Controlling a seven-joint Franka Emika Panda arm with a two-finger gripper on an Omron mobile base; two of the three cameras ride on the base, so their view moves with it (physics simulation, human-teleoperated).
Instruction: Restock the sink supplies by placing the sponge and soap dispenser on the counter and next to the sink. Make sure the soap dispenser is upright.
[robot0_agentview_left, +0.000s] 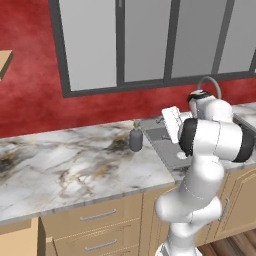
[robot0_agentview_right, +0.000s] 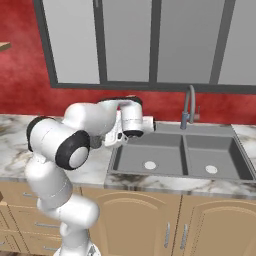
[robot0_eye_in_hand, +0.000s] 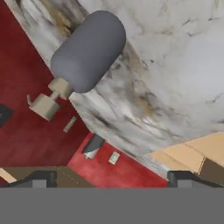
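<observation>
Your arm rises from the floor in front of the light wood cabinets (robot0_agentview_left: 100, 225), bends at a dark elbow, and reaches forward over the counter (robot0_agentview_left: 65, 165) edge, with the hand turned sideways toward the left rim of the sink (robot0_agentview_right: 177, 155). In the left base view the hand sits at about 3 o'clock of the soap dispenser (robot0_agentview_left: 135, 138), near it but apart.

The gripper (robot0_eye_in_hand: 113, 178) shows in the hand view as two dark finger tips at 6 o'clock, set wide apart with nothing between them (the jaws stand spread and empty).

The soap dispenser stands upright on the marble, just beside the sink's left rim, in the left base view. In the hand view it appears rolled over by the camera's tilt: the grey body at 12 o'clock, the tan pump top pointing toward 9 o'clock, against the red wall (robot0_eye_in_hand: 26, 131).

The right base view gives you what the left does not: both basins of the sink with their round drains, and the arched faucet (robot0_agentview_right: 189, 107) at 2 o'clock of the hand. There your arm's own bulk covers the counter left of the sink.
</observation>
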